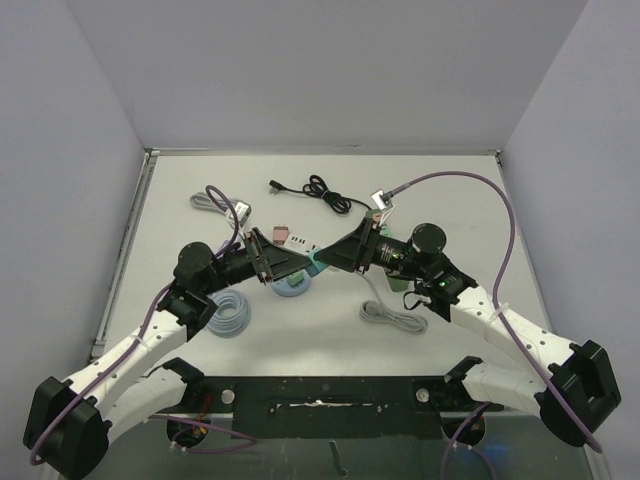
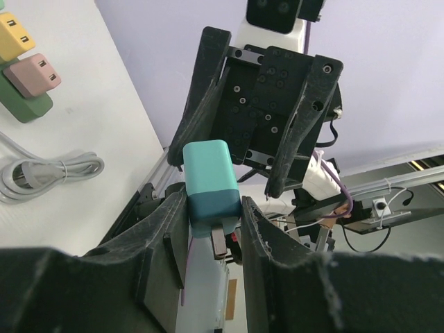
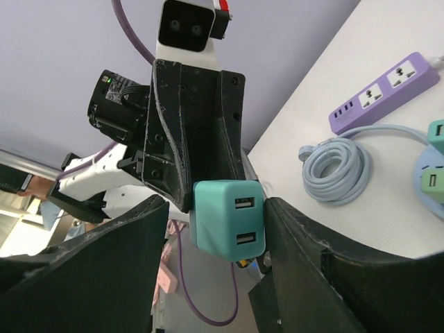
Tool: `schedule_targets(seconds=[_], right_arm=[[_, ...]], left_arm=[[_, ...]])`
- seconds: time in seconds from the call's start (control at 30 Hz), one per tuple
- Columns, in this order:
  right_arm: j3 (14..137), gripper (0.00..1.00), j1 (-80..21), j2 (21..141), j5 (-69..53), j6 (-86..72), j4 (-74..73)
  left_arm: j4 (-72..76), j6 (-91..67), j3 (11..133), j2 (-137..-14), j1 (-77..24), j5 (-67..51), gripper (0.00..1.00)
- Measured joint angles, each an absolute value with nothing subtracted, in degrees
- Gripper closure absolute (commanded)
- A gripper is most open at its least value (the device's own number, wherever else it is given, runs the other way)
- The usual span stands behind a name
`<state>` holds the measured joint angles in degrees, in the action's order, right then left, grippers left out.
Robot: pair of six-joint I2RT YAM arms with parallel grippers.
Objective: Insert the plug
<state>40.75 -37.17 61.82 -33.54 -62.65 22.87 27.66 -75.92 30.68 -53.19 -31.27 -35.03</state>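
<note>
Evidently a handover: left gripper [image 2: 211, 208] clenches the teal USB charger plug [image 2: 207, 170] between its fingers, right gripper [image 3: 216, 208] straddles its free end, jaws not yet tight; next, right should clamp before left lets go.

White table, cables and sockets spread over it

The white table [image 1: 325, 342] carries a purple power strip [image 3: 385, 94] towards its far left, a loose black cable [image 1: 322, 190] at the back and a coiled pale-blue cable [image 1: 228, 315] nearer the front. A tied grey cord [image 1: 392, 316] lies right of centre. A round pale-blue socket hub [image 1: 292, 290] sits mid-table (partly hidden), with a green adapter on it; yellow [image 2: 15, 36] and pink [image 2: 32, 75] adapters sit side by side on a green power strip to the right.
</note>
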Motion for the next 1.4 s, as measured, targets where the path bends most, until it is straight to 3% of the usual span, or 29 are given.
schedule_targets(seconds=[0.17, 0.43, 0.47, 0.6, 0.7, 0.8, 1.13, 1.4], right_arm=[[40.8, 0.38, -38.0, 64.0, -35.3, -64.9, 24.8], [40.6, 0.75, -38.3, 64.5, -36.1, -68.2, 30.7], [40.2, 0.79, -38.3, 64.5, -36.1, -68.7, 31.9], [39.7, 0.9, -38.3, 64.5, -35.7, -69.5, 33.8], [39.8, 0.94, -38.4, 64.3, -34.0, -66.9, 31.4], [40.8, 0.98, -38.4, 64.1, -29.8, -61.0, 24.3], [47.2, 1.0, -38.3, 65.4, -12.9, -35.5, 5.6], [51.3, 1.0, -38.3, 78.3, -6.9, -14.0, 1.4]], left_arm=[[29.5, -76.2, 30.7, -52.5, -30.9, -35.1, 0.9], [33.0, -76.2, 30.7, -51.5, -30.6, -35.2, 0.89], [33.7, -76.3, 30.7, -51.3, -30.6, -35.2, 0.87], [33.2, -75.5, 30.7, -50.7, -30.5, -34.8, 0.57], [28.6, -73.5, 30.7, -49.7, -30.2, -33.0, 0.46], [20.4, -71.2, 31.0, -48.9, -29.4, -29.9, 0.41], [-3.4, -66.3, 32.7, -51.9, -23.2, -23.9, 0.4], [-15.2, -60.8, 33.9, -54.6, -21.6, -19.0, 0.39]])
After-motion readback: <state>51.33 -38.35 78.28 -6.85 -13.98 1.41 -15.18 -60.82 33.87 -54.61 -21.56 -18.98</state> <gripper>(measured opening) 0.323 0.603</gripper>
